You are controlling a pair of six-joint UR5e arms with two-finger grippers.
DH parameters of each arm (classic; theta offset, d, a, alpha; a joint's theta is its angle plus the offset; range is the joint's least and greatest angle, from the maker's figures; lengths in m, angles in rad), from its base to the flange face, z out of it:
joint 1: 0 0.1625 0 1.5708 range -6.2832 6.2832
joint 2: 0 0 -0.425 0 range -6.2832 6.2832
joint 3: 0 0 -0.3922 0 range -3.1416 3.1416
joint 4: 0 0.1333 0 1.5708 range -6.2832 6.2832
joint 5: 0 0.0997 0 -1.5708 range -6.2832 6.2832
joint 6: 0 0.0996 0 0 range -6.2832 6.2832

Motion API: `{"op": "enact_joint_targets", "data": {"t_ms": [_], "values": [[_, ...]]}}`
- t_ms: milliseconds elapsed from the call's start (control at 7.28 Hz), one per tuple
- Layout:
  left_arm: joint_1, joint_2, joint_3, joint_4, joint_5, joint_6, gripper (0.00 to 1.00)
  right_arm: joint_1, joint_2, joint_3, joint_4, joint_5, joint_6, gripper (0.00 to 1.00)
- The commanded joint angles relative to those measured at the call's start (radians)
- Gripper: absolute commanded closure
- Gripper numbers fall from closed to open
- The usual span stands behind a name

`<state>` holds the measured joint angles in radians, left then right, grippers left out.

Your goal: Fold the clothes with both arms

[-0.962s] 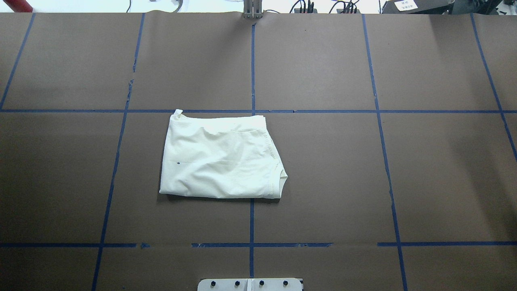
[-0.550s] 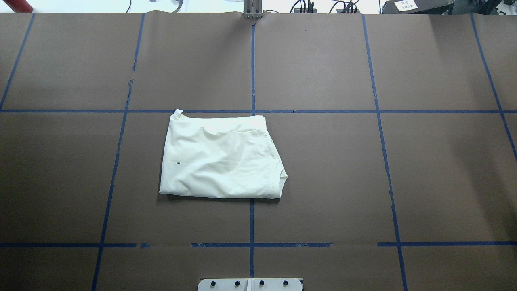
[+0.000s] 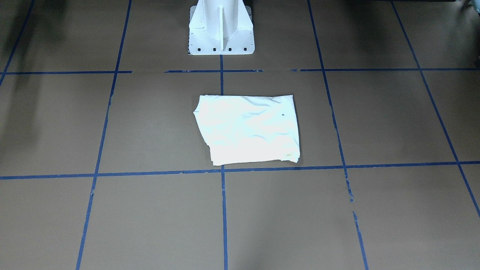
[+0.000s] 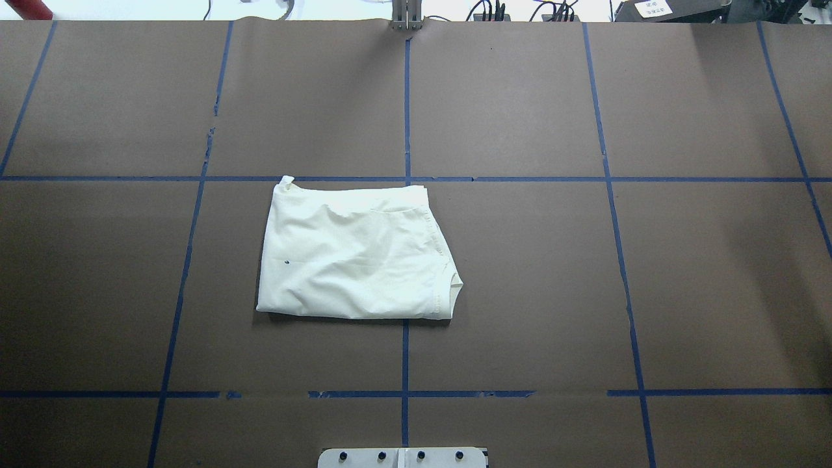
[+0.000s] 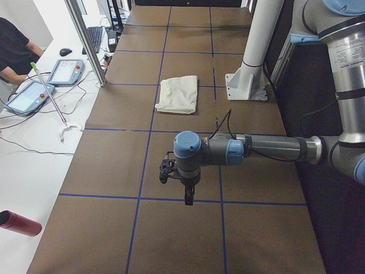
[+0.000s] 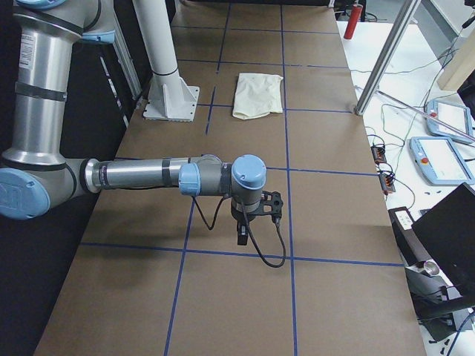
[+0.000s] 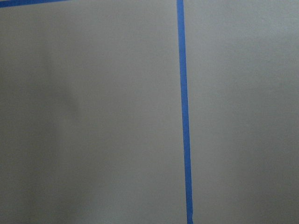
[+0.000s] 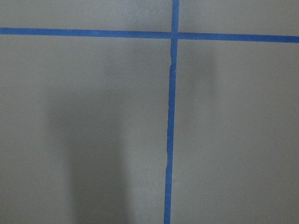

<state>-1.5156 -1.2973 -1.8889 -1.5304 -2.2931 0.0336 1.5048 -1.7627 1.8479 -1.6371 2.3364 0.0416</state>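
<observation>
1. Two arms are parked far out, one at each end of the table (image 4: pixel 520 260). The left arm (image 5: pixel 268 149) and the right arm (image 6: pixel 141 176) both hang over bare brown paper.
2. The left gripper (image 5: pixel 189 198) points down with nothing in it. It shows only from the side, so I cannot tell if its fingers are spread or pressed together.
3. The right gripper (image 6: pixel 242 236) is the same. It points down, it carries nothing, and I cannot tell how its fingers stand.
4. The shirt (image 4: pixel 354 253) lies flat in the middle of the table, near the white base (image 3: pixel 221 30). It sits across the middle blue tape line (image 4: pixel 405 357) and is well apart from both grippers.
5. The shirt is folded into a small, almost square bundle. One far corner pokes out a bit and one side slants. No cat picture shows on top.
6. I think the folding is done, or very nearly done, and the arms are resting.
7. If one more fold is wanted, both arms must come back to the middle. Each must pinch one corner of the same edge, and then they must lift and lay it over together so the bundle stays neat.
</observation>
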Motion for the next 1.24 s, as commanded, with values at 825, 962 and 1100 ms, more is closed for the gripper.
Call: {"op": "enact_joint_targets", "data": {"t_ms": [825, 962, 1100], "values": [[0.002, -0.123, 0.027, 0.056, -0.005, 0.005, 0.00, 0.000, 0.006, -0.010, 0.005, 0.000, 0.000, 0.00], [0.002, -0.132, 0.037, 0.058, -0.005, 0.005, 0.00, 0.000, 0.006, -0.012, 0.005, -0.002, 0.001, 0.00], [0.000, -0.135, 0.040, 0.058, -0.005, 0.006, 0.00, 0.000, 0.006, -0.010, 0.005, -0.002, 0.001, 0.00]]}}
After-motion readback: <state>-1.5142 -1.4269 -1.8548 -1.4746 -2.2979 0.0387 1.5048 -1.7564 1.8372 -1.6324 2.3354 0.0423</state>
